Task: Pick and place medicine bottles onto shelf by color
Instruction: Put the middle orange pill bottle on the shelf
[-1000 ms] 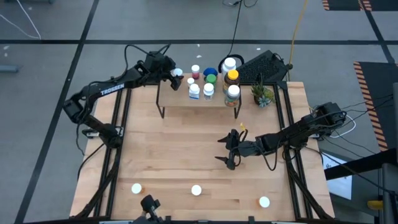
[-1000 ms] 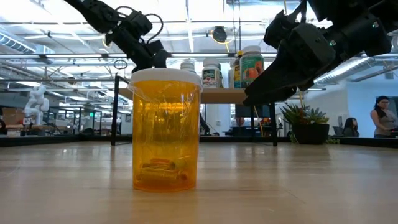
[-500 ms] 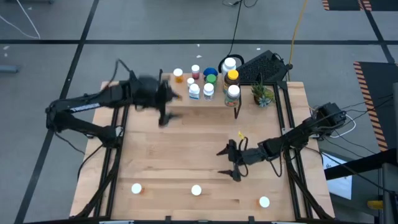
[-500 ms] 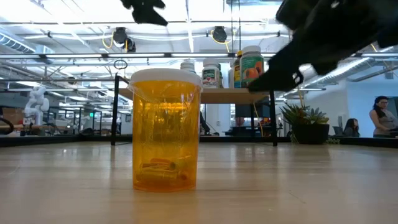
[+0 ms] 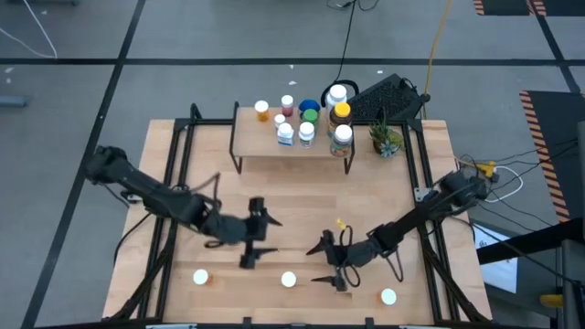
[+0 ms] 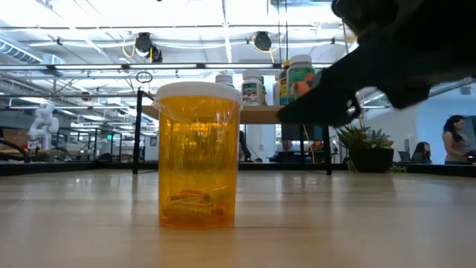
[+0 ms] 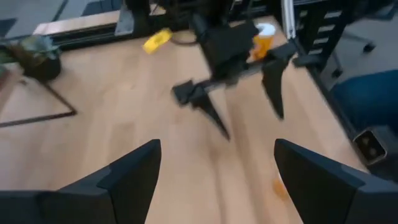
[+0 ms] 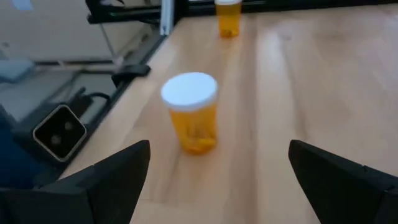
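Near the bench's front edge, an upright orange bottle (image 5: pixel 289 280) stands between the two pincers. The right gripper (image 5: pixel 329 265), fingers spread wide and holding nothing, is nearer and faces it squarely. The left gripper (image 5: pixel 253 238), also spread and unladen, hangs farther off.

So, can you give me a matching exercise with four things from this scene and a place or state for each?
Things:
1. potted plant
2. shelf
3. right gripper
4. middle orange bottle

Places or states:
A. open, low over the table, right of centre
B. white-capped, standing near the table's front edge
C. on the table by the shelf's right end
D. at the table's far edge, on black legs

Pairs: 1-C, 2-D, 3-A, 4-B
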Robot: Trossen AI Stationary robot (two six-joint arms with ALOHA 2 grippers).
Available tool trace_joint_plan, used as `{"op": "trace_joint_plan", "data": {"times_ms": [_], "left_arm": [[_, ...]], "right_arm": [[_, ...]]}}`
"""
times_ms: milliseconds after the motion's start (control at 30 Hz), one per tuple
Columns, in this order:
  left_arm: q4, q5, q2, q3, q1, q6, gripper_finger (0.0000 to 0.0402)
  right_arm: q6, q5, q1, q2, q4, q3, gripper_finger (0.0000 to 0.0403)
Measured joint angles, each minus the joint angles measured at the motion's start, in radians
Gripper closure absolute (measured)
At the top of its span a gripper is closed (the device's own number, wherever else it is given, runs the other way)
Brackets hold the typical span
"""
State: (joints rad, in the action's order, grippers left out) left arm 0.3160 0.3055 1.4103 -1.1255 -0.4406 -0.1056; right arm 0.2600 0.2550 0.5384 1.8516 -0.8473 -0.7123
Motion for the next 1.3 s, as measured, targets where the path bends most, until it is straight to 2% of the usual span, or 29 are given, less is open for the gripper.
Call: {"op": "trace_joint_plan", "data": {"times_ms": [100, 300, 567, 700, 867, 967, 1133, 1300], "left_arm": [[-0.05, 0.022, 0.061, 0.002, -0.04, -0.037, 0.0084], [-0.108, -0.015, 0.187, 0.001, -0.081, -0.031, 0.0078], [-0.139, -0.044, 0.252, 0.001, -0.105, -0.056, 0.0093], [-0.144, -0.045, 0.252, 0.001, -0.11, -0.08, 0.01], [-0.156, -0.044, 0.254, 0.001, -0.11, -0.204, 0.0102], [-0.16, -0.038, 0.279, 0.0, -0.112, -0.276, 0.0101], [-0.179, -0.035, 0.33, 0.0, -0.131, -0.305, 0.0104], [-0.213, -0.016, 0.385, 0.0, -0.139, -0.353, 0.0105]], "right_arm": [[-0.001, -0.046, -0.007, 0.1, -0.081, -0.041, 0.0023], [-0.018, -0.081, -0.009, 0.282, -0.007, -0.216, 0.0023], [-0.038, -0.074, -0.018, 0.341, 0.007, -0.299, 0.0029], [-0.049, -0.071, -0.037, 0.339, 0.007, -0.304, 0.006], [-0.083, -0.071, -0.052, 0.339, 0.014, -0.304, 0.0115], [-0.09, -0.072, -0.053, 0.339, 0.01, -0.304, 0.0143], [-0.117, -0.071, -0.045, 0.339, 0.007, -0.304, 0.0182], [-0.159, 0.018, -0.024, 0.31, 0.061, -0.303, 0.021]]}}
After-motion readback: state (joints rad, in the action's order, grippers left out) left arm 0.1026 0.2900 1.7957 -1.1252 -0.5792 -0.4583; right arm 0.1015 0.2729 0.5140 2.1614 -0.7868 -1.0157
